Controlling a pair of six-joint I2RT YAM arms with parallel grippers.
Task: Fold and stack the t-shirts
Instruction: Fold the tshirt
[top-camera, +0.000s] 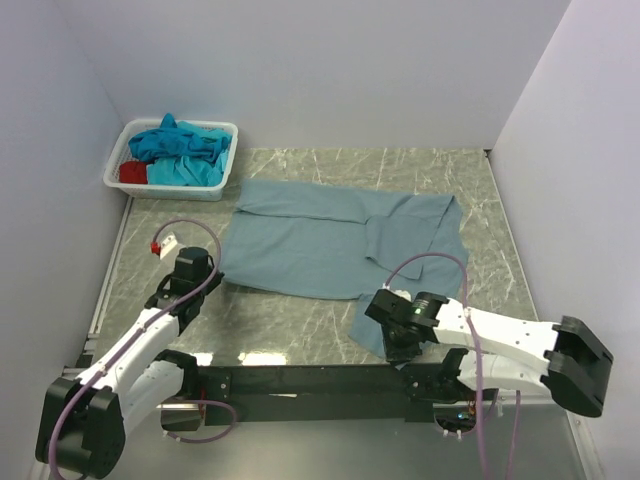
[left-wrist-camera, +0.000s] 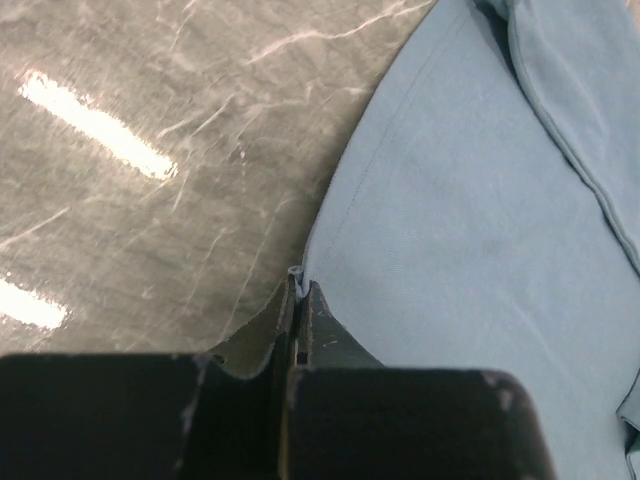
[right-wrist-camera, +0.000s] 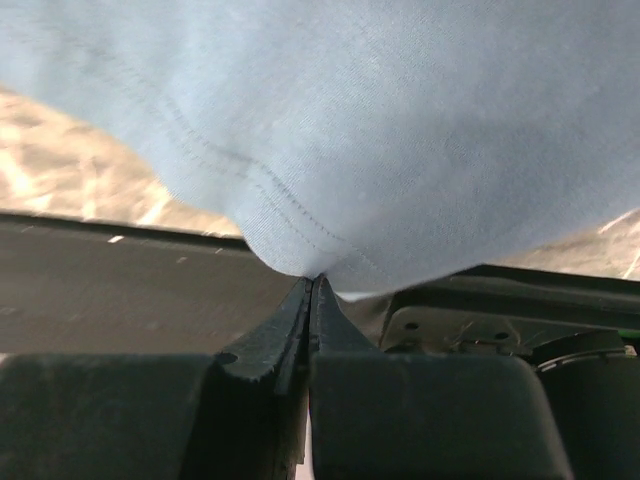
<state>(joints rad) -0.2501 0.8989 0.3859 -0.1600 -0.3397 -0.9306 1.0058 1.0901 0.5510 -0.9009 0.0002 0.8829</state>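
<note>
Down from above onto the counter (top-camera: 300, 325): dark grey-green marble pattern with pale veins and glare near the front edge. Boxed in by plain pale walls (top-camera: 330, 60) at the back and both sides.

Spread across the middle, the grey-blue t-shirt (top-camera: 320, 245), mostly flat, with its right part doubled over itself. Off in the far left corner, a white basket (top-camera: 228, 130) heaped with turquoise t-shirts (top-camera: 180, 145), plus a red t-shirt (top-camera: 131, 172) at its near left end.

As for writing, just a small red tag (top-camera: 155, 246) by the left wrist, too small to read. Looping above it, a lilac cable (top-camera: 190, 225).

Now close in from the left wrist: left end effector (left-wrist-camera: 298, 285) squeezed narrow on the shirt's left edge, a tiny nub of hem pinched at the tips. Marble to the left of it, smooth cloth to the right, its edge held up off the counter.

Over to the right wrist: right end effector (right-wrist-camera: 312, 283) clamped tight on the near hem, with the double stitch line plain to see only here. Cloth pulled up into a peak above the black rail (right-wrist-camera: 120, 290) at the front of the counter. From overhead, only a bunched near right corner under that arm.
</note>
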